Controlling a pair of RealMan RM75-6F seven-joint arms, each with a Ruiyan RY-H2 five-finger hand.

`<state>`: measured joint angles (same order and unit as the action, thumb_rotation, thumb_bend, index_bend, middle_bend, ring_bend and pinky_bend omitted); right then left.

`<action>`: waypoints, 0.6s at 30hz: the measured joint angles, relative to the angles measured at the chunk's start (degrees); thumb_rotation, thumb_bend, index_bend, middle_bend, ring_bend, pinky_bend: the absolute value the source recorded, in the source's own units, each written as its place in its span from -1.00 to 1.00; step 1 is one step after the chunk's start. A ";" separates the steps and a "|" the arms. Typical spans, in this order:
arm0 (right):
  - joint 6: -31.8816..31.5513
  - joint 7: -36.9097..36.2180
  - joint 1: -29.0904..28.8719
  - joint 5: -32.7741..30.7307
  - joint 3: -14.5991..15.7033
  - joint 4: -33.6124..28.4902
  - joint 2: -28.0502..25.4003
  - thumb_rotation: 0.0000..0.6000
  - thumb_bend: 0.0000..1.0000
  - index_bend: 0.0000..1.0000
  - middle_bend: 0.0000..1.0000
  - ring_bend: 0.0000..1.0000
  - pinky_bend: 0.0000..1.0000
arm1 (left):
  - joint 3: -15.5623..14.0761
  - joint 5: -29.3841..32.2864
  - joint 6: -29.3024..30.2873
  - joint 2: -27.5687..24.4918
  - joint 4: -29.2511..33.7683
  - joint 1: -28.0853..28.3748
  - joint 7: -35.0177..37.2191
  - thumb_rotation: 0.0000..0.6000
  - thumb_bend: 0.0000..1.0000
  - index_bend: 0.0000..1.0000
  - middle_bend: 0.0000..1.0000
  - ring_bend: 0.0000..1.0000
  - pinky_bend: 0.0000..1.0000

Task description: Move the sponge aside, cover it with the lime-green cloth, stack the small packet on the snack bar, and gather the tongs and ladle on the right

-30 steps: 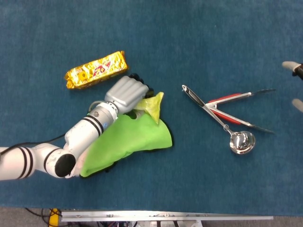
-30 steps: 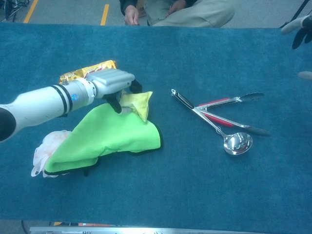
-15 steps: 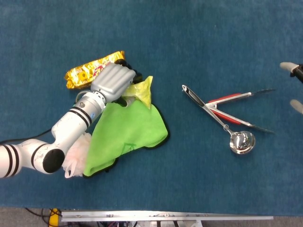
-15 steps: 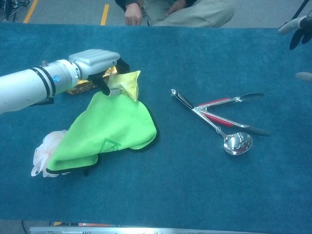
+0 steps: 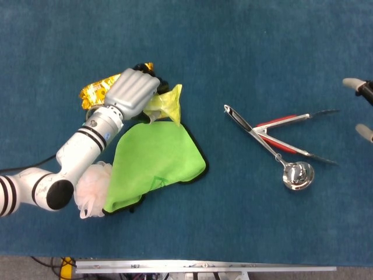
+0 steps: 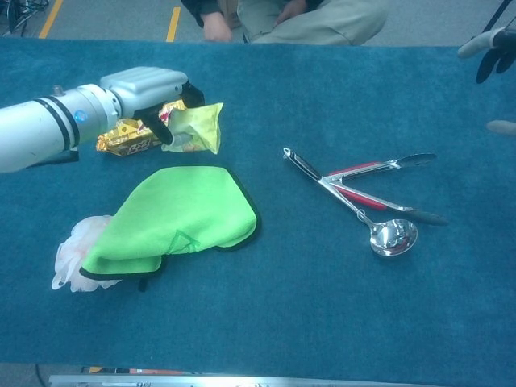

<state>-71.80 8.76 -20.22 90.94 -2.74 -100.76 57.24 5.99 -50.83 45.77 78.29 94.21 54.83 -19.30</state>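
Pinching the small packet [image 6: 196,127], the left robot hand [image 6: 149,87] hangs just over the snack bar [image 6: 129,137]; the lime-green cloth [image 6: 181,214] lies below it.

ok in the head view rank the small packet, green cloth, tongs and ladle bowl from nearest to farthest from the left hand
From the left hand:
1. Small packet, held in its fingers.
2. Green cloth, just below it.
3. Tongs, off to the right.
4. Ladle bowl, far right, lower.

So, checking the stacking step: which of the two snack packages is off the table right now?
The small yellow-green packet, held by the left hand; the gold snack bar lies flat.
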 measured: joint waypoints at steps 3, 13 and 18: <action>-0.11 0.08 0.17 -0.08 0.05 -0.10 -0.11 1.00 -0.70 -0.54 -0.15 -0.26 0.16 | 0.32 0.41 0.02 0.02 -1.44 0.29 -0.19 1.00 -0.29 -0.08 -0.20 -0.51 -0.68; -0.50 0.43 0.69 0.30 0.41 -0.41 -0.27 1.00 -0.70 -0.54 -0.15 -0.26 0.16 | 1.69 4.82 1.11 1.65 -9.25 0.56 -0.61 1.00 -0.29 -0.11 -0.25 -0.54 -0.68; -0.37 0.57 0.76 0.30 0.49 -0.44 -0.28 1.00 -0.70 -0.54 -0.15 -0.26 0.16 | 1.97 7.73 1.35 2.70 -13.35 0.30 -1.12 1.00 -0.29 -0.25 -0.38 -0.64 -0.68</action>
<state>-72.17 9.33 -19.46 91.24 -2.26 -101.20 56.96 7.95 -43.10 47.12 80.99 80.86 55.13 -20.42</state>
